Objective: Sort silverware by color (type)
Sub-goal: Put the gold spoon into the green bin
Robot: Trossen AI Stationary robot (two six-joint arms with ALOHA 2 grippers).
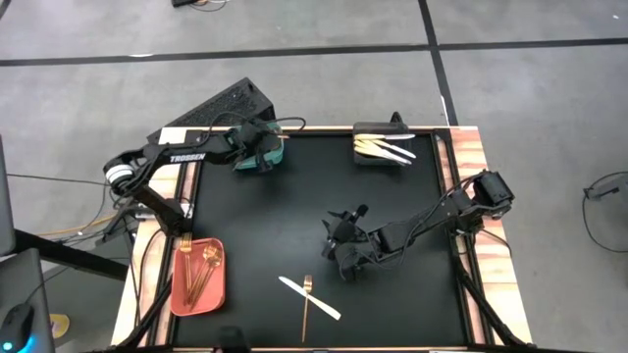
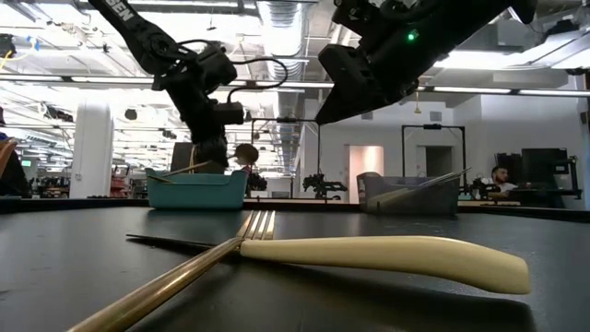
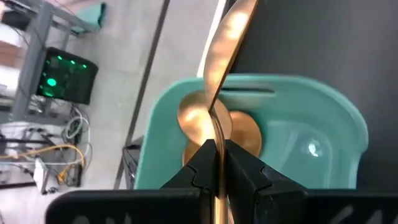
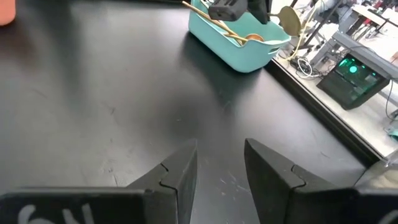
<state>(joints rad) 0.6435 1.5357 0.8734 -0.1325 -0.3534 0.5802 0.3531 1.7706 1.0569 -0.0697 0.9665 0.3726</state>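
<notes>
Silverware left on the table, a gold fork [image 1: 306,305] crossing a white knife [image 1: 309,297], lies nearest the open, empty right gripper [image 1: 340,251], seemingly just toward the table's near edge.

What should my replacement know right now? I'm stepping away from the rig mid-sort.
Left gripper: jaws shut on a gold spoon, held over the teal bin, which already holds spoons.
Right gripper: jaws open, empty, above mid-table.
Done: white-handled knives in the black bin; gold utensils in the salmon bin.
Left: release the spoon; one gold fork and one white knife lie crossed at the table's front edge.
</notes>
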